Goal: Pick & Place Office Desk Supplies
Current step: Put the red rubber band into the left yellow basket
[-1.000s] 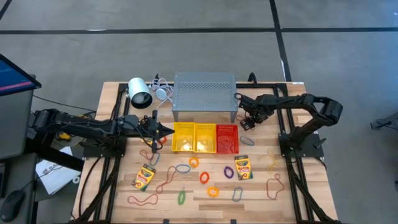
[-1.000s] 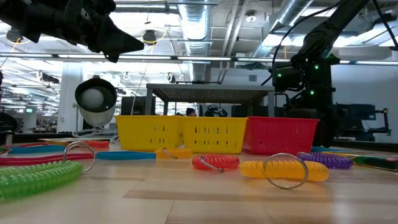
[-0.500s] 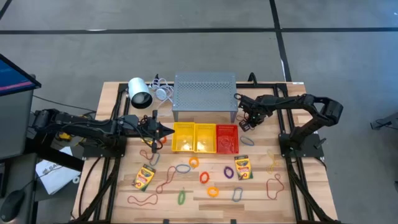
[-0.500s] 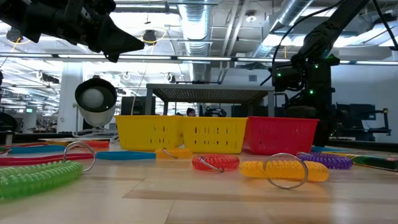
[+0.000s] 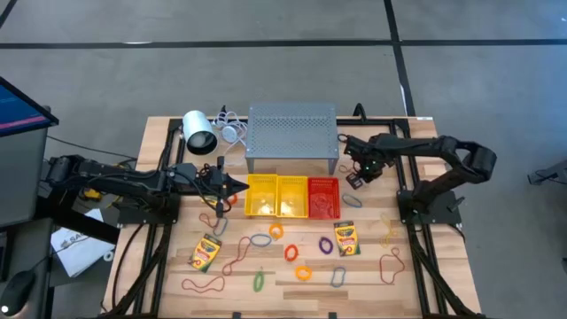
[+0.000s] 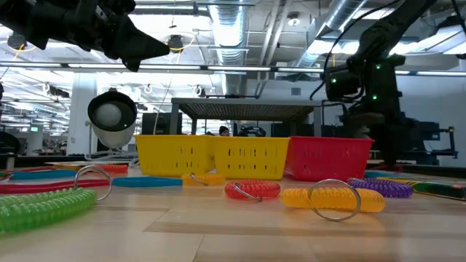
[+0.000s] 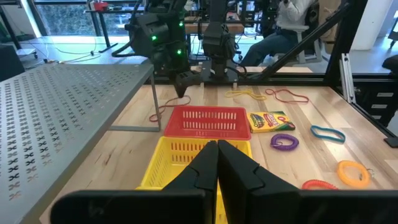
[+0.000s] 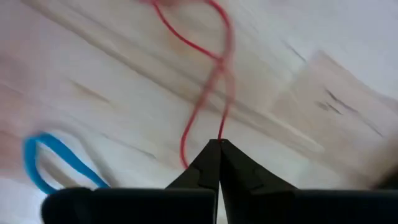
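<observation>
Right hand (image 5: 354,180) is clenched on a thin red rubber band (image 8: 214,81), whose loop trails away from the pinched fingertips over the wood; a blue band (image 8: 53,158) lies on the boards just beside it. This hand sits off the outer end of the red bin (image 5: 323,197), close to one leg of the grey stand (image 5: 292,133). Judging by that, the pick is made and the carry is next: the band needs lifting clear and moving over a bin before letting go, with care that so slack a loop does not catch on the bin rim. Left hand (image 5: 232,185) waits clenched and empty at the far end of the bin row, by the yellow bins (image 5: 276,195). Farther along the slatted wooden worktop (image 5: 159,230), away from the stand, lie crayon boxes (image 5: 345,238), coil rings (image 5: 290,252) and more bands. A white lamp (image 5: 199,133) stands beside the stand. Beyond is a grey floor, ceiling ducts and a seated person (image 7: 292,25).
</observation>
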